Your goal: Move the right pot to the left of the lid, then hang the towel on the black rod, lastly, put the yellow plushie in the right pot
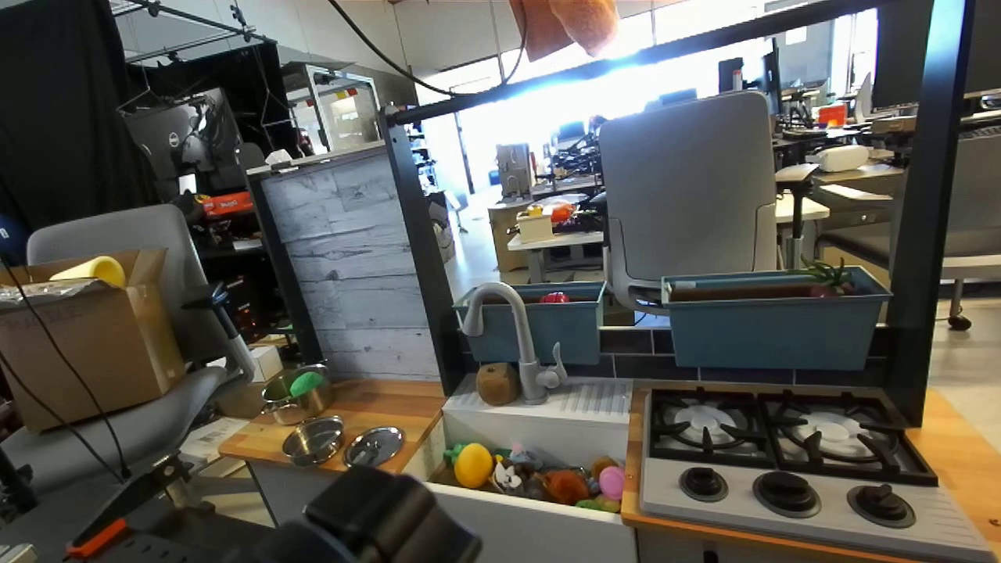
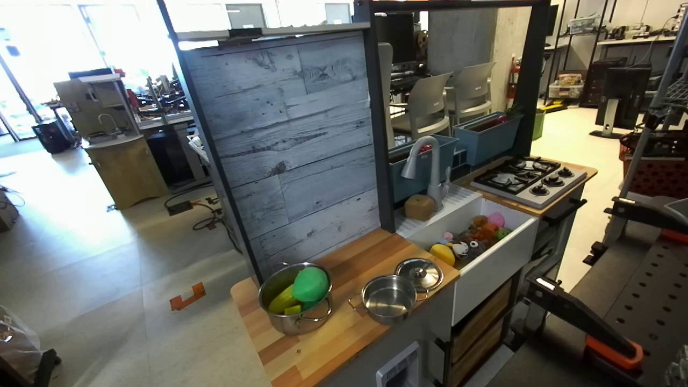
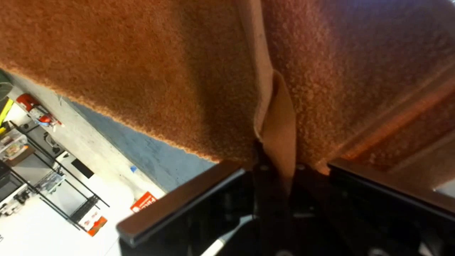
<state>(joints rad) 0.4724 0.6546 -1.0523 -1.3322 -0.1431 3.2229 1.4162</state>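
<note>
My gripper (image 3: 280, 165) is shut on the orange-brown towel (image 3: 149, 71), pinching a fold in the wrist view. The gripper is out of both exterior views. The towel's lower ends (image 1: 539, 31) hang at the top of an exterior view, just above the black rod (image 1: 751, 32) in the picture; depth is unclear. The smaller empty pot (image 2: 389, 298) stands left of the lid (image 2: 419, 273), close beside it. A larger pot (image 2: 298, 322) farther left holds green and yellow toys. A yellow plushie (image 1: 473, 466) lies in the sink, also in an exterior view (image 2: 442, 253).
The sink (image 2: 494, 274) holds several other plush toys. A grey faucet (image 1: 520, 336) and a brown block (image 1: 497, 384) stand behind it. Blue planters (image 1: 774, 328) sit below the rod. A stove (image 1: 813, 500) is right of the sink. Black posts (image 1: 418, 250) carry the rod.
</note>
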